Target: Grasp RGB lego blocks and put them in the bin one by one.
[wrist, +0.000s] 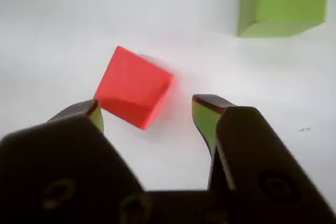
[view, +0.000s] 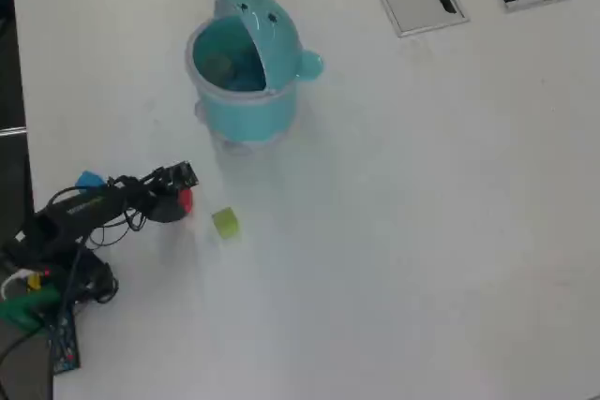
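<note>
Right, status:
gripper (wrist: 149,111): jaws spread, straddling the red block, not yet clamped
red block (wrist: 134,86): on table between the tips, tilted
green block (wrist: 281,2): far right, apart
bin (view: 246,110): further off, overhead view

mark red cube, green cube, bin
red cube (wrist: 134,86): wrist view, top face.
green cube (wrist: 281,1): wrist view, front face.
bin (view: 246,114): overhead view, outer wall below the opening.
</note>
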Robot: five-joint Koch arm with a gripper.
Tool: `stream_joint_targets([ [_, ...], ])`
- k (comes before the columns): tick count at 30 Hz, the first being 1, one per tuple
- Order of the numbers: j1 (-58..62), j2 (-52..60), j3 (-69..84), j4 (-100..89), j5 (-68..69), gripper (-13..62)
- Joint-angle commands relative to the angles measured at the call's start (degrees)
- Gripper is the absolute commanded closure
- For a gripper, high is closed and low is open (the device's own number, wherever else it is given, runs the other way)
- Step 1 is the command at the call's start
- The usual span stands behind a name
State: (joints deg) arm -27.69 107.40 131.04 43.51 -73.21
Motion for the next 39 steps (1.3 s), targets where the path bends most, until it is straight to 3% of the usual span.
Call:
stream_joint_targets([
  [1, 0.26, -0.35, -2.37, -2.55, 0.0, 19.1],
  [27, -7.03, -12.83, -4.04, -14.15, 3.08, 24.0],
  [30, -7.12, -13.36, -5.01, -14.15, 2.99, 25.7],
  [35, -8.96, -14.77, -5.89, -15.64, 2.99, 37.2],
  [39, -10.37, -15.03, -6.06, -17.75, 2.9, 37.7],
])
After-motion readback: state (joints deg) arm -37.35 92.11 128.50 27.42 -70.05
